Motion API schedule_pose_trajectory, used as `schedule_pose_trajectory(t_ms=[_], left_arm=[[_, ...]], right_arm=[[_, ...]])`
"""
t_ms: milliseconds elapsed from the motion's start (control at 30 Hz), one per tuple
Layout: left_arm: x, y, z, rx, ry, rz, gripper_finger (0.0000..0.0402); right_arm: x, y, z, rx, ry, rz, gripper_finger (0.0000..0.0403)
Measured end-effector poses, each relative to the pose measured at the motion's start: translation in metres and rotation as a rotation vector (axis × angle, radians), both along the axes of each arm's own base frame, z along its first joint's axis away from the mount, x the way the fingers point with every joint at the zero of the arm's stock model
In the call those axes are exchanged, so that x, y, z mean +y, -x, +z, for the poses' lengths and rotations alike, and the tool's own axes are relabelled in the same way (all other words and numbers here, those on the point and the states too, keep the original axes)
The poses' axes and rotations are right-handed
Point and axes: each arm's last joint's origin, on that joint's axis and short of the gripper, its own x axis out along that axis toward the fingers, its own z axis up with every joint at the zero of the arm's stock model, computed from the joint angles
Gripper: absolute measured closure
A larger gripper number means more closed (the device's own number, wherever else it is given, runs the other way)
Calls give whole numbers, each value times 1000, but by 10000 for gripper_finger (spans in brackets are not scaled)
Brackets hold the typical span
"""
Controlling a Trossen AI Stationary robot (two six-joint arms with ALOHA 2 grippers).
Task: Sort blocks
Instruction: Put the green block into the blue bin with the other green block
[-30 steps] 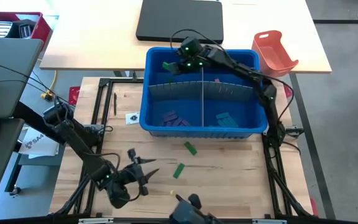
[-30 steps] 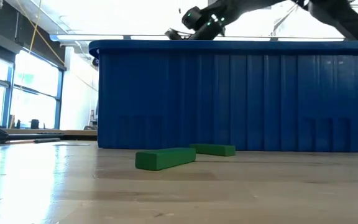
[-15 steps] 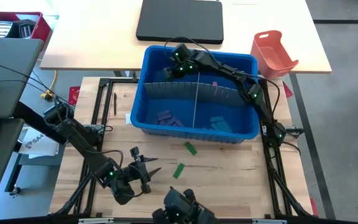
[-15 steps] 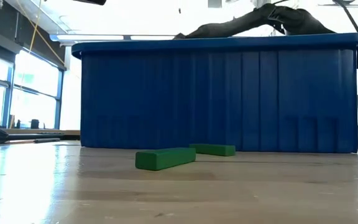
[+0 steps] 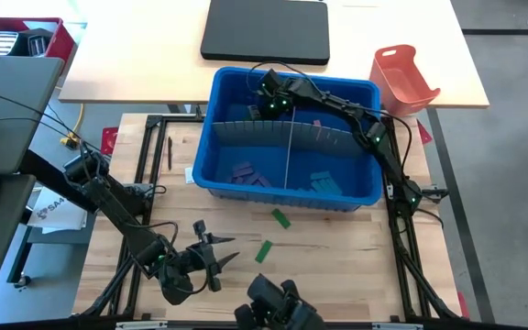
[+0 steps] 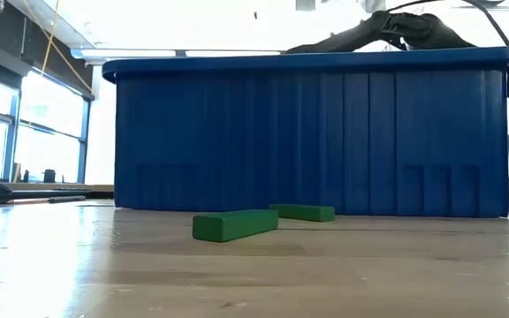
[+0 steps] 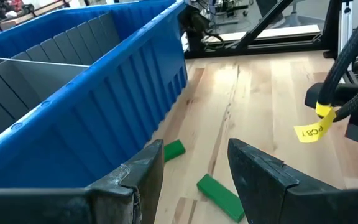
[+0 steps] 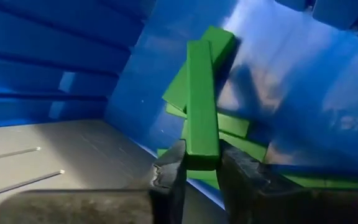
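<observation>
Flat green block is pinched by right gripper over blue plastic bin's far-left compartment, w/ matching greens; left gripper is held open, idle, near edge.

Bright, even light — window glare in low view; wrist foregrounds blurred.

Robotics lab: wooden desk in a black metal frame, cabled arms beside it, office windows beyond.
</observation>
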Motion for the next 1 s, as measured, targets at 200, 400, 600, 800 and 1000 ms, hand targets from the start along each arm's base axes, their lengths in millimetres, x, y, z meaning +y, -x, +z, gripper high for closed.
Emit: schedule_pose_trajectory(t_ms=[200, 400, 600, 800, 1000], left_arm=[[0, 0, 0, 0, 0, 0, 229], [-1, 0, 1, -8, 9, 0, 229], [-4, 3, 1, -16, 26, -10, 229], [-9, 8, 1, -20, 32, -27, 229], [-13, 14, 1, -31, 34, -28, 229]], right_arm=[[1, 1, -4, 43, 12, 3, 308], [5, -3, 8, 25, 70, 55, 305], [19, 3, 71, -36, 273, 107, 303], [80, 23, 162, -52, 602, 272, 303], [204, 38, 214, -72, 814, 705, 302]])
